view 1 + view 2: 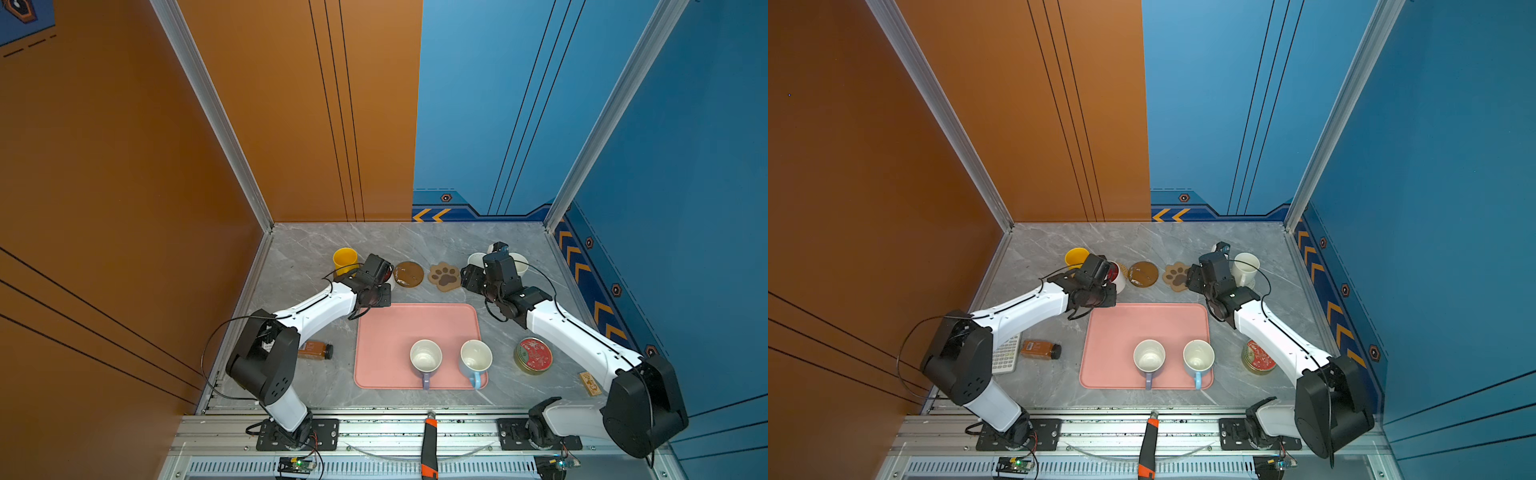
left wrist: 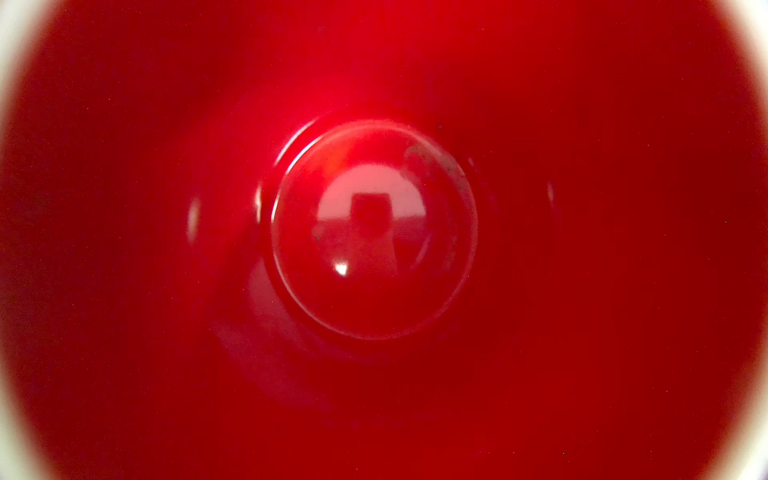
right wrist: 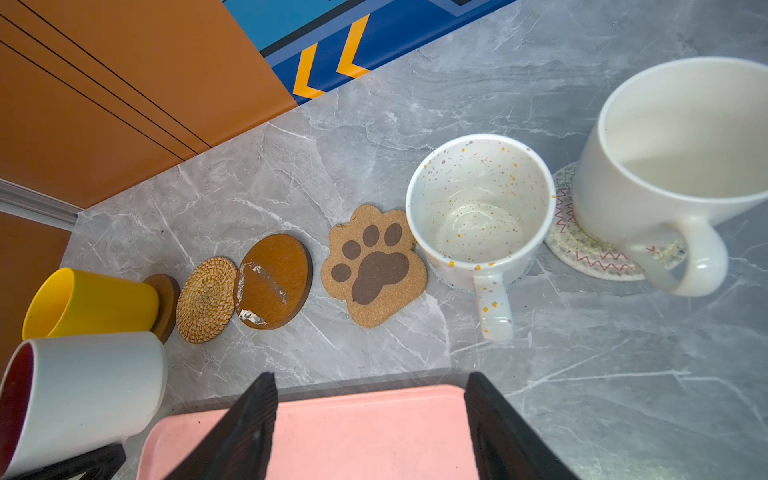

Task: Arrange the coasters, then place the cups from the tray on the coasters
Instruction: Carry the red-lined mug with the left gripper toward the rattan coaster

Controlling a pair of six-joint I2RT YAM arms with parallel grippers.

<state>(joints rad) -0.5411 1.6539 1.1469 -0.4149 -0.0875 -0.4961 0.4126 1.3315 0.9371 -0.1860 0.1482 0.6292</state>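
L pincer closed on white mug w/ red inside, just past pink tray's far-left corner, near rattan coaster. R pincer open, empty, by tray's far-right corner. Lilac mug & blue mug stand at tray's near edge; yellow mug sits on brown disc toward tabletop's far-left.

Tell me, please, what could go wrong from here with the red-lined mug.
The red-lined mug is right beside the yellow cup; moving it could knock that cup off its dark brown disc.
The rattan coaster seems to touch the scuffed brown disc, so a mug set there might sit unevenly or shift both.
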